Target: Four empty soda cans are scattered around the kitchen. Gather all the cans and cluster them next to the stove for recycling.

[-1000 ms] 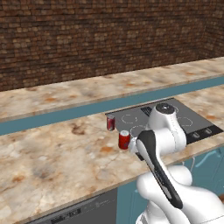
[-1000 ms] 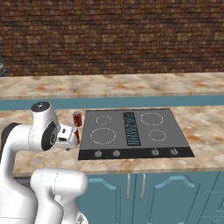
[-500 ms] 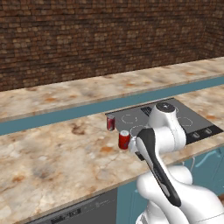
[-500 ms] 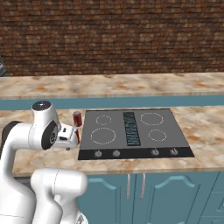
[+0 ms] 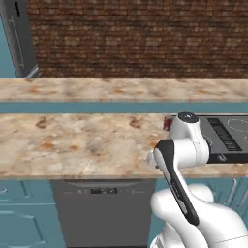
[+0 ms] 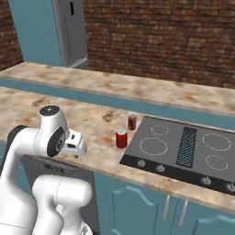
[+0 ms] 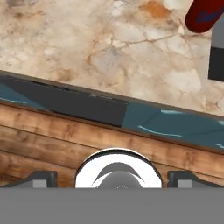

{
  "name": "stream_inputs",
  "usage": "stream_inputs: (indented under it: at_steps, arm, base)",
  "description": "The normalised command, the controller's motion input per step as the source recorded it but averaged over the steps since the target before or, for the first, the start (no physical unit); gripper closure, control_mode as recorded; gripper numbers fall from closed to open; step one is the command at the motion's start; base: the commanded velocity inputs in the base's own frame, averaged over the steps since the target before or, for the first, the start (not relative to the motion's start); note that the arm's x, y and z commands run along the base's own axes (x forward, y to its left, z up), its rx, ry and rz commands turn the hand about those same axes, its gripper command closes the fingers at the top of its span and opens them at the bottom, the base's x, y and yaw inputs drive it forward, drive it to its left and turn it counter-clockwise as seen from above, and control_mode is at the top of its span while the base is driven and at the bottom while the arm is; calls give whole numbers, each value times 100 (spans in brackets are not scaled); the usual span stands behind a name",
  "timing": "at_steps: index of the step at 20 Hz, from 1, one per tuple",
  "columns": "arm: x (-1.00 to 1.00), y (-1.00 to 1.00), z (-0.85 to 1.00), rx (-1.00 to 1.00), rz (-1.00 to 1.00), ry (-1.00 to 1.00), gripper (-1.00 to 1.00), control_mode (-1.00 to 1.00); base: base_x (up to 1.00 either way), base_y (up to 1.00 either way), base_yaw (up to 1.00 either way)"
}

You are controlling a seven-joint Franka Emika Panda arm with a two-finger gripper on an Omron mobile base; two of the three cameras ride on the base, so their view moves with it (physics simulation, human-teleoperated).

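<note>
The tool [image 6: 79,148] hangs wide open and empty over the floor in front of the beige marbled desk [image 6: 55,105]. To its right, two small red cylindrical soda cans [image 6: 121,138] stand upright — just beside the flat black glass stove [image 6: 183,149].

The white arm rises from the base and folds forward at a dark elbow; the gripper [image 6: 79,146] hangs low, pointing down, jaws spread wide, fingertips [image 7: 41,178] apart, nothing between them
</note>
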Motion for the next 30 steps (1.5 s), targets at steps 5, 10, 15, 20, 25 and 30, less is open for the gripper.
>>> stream_inputs:
  at_steps: [5, 10, 15, 20, 25, 30]
  arm:
    - [0, 0, 0, 0, 0, 0, -100, 100]
    - [0, 0, 0, 0, 0, 0, -100, 100]
    - [0, 0, 0, 0, 0, 0, -100, 100]
    - [0, 0, 0, 0, 0, 0, -100, 100]
    - [0, 0, 0, 0, 0, 0, -100, 100]
    - [0, 0, 0, 0, 0, 0, -100, 100]
  base:
    - [0, 0, 100]
    - [-1, 19, 99]
    - [2, 0, 100]
    - [4, 0, 100]
    - [3, 0, 100]
    - [4, 0, 100]
